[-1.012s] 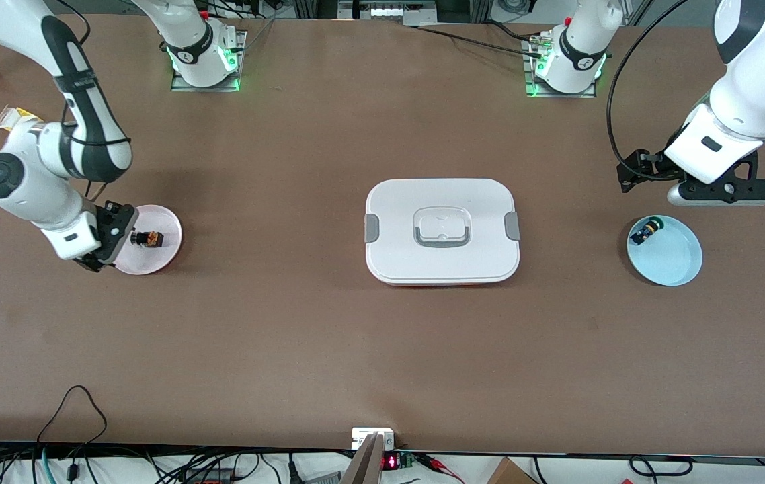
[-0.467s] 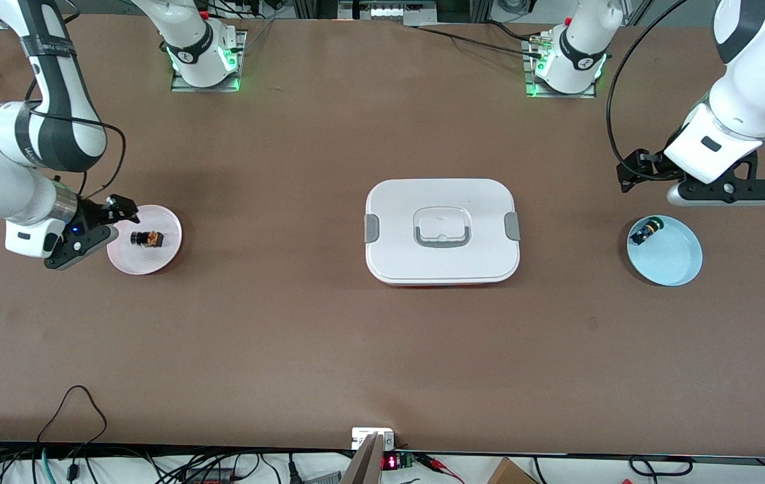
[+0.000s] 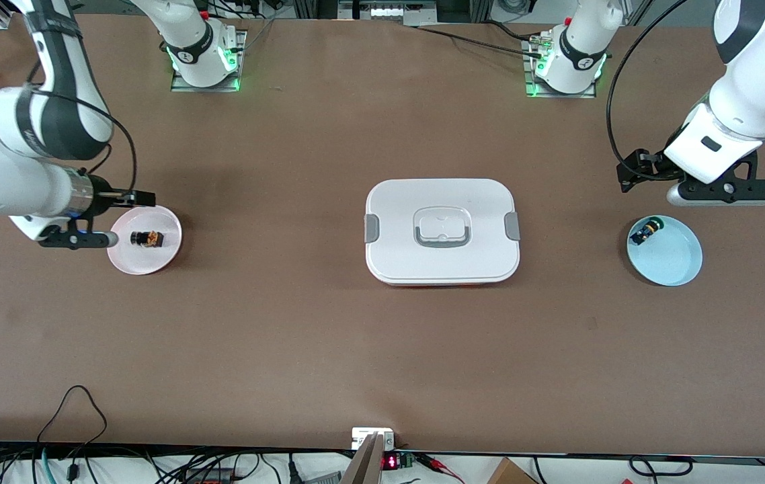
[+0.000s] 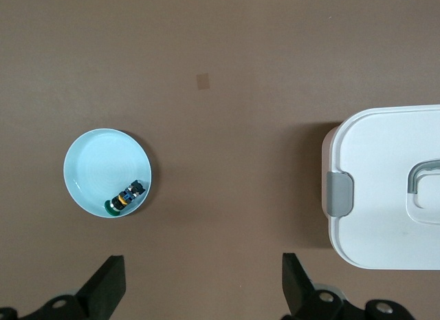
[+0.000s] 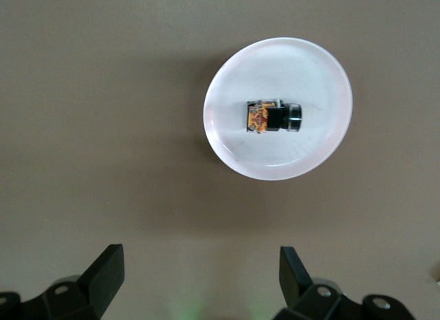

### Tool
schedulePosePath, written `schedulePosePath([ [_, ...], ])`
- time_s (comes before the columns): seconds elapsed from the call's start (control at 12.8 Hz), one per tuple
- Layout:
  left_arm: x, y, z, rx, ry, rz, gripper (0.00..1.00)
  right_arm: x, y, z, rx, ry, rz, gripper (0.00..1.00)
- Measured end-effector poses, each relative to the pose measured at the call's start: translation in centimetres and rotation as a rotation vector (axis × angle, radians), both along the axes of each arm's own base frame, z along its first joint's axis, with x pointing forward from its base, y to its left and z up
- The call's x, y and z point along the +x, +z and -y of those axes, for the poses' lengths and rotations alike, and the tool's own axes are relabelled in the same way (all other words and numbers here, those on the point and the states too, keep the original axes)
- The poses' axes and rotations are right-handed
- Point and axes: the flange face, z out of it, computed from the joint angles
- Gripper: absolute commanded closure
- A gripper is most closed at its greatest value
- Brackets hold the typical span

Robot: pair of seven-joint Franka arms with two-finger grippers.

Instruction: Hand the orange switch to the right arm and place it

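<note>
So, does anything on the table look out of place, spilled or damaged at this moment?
Nothing stands out. The orange switch lies on its side in the pink dish, the other switch in the blue dish, and the white box sits closed between them. Both the right pincer and the left pincer are open and empty.

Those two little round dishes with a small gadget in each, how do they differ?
The pink dish, at the right arm's end of the table, holds the orange switch near its middle. The blue dish, at the left arm's end, holds a green-ringed switch against its rim. Both are shallow and round, one switch lying in each.
</note>
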Motion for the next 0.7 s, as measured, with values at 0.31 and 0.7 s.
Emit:
schedulePosePath([
  [0.31,0.0,0.0,0.0,0.0,0.0,0.0,0.0,2.0,8.5,3.1,-0.043,-0.027,0.132,0.0],
  [0.7,0.0,0.0,0.0,0.0,0.0,0.0,0.0,1.1,14.6,6.7,-0.065,-0.092,0.175,0.0],
])
